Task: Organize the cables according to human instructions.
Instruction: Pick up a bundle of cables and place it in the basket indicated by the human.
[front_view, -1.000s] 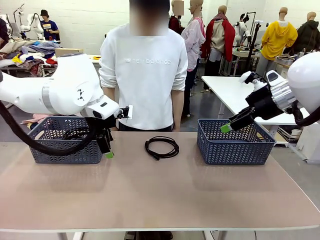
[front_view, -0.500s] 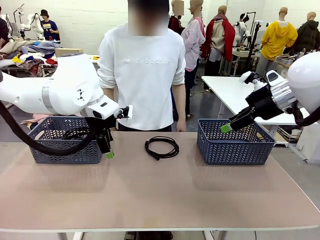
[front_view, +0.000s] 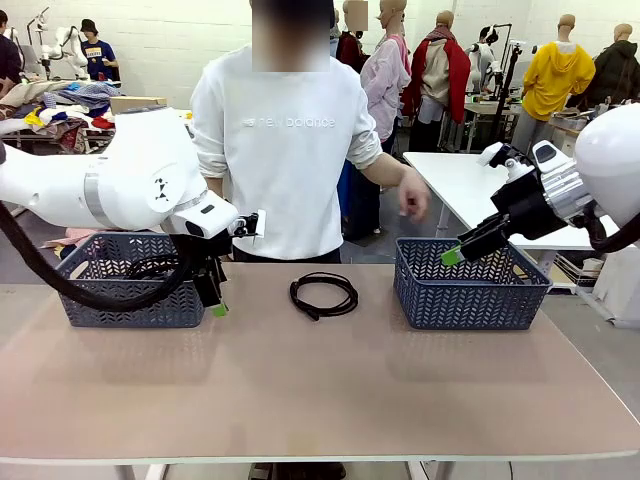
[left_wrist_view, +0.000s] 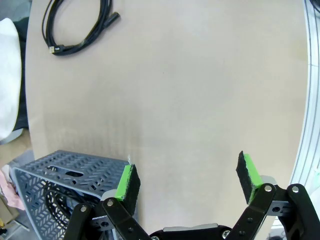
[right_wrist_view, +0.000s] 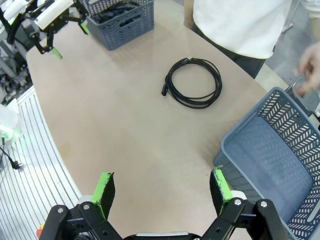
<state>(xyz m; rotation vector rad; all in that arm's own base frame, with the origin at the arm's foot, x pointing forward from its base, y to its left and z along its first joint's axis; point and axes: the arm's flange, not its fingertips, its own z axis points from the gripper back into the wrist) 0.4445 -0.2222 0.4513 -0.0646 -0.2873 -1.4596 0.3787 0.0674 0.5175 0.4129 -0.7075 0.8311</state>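
One cable on table; two baskets.

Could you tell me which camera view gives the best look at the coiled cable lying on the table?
The right wrist view: the whole cable shows from above, loop and plug. The front view shows the coil small and flattened, between the baskets; the left wrist view cuts it off at the top edge.
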